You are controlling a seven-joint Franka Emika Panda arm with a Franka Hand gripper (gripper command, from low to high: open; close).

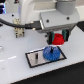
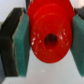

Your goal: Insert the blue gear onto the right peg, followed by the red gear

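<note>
In the exterior view my gripper (image 1: 58,41) is shut on the red gear (image 1: 58,39) and holds it in the air just above the blue gear (image 1: 50,53). The blue gear lies on the pale dark-rimmed plate (image 1: 36,58), toward the exterior view's right end, and covers the right peg, which I cannot see. The shorter pin (image 1: 39,56) stands to its left. In the wrist view the red gear (image 2: 49,34) fills the middle, its centre hole showing, pinched between two teal pads (image 2: 21,46).
The plate sits on a white table (image 1: 15,70). A black cable (image 1: 12,22) loops along the arm at the exterior view's left, above a small pale fixture (image 1: 19,33).
</note>
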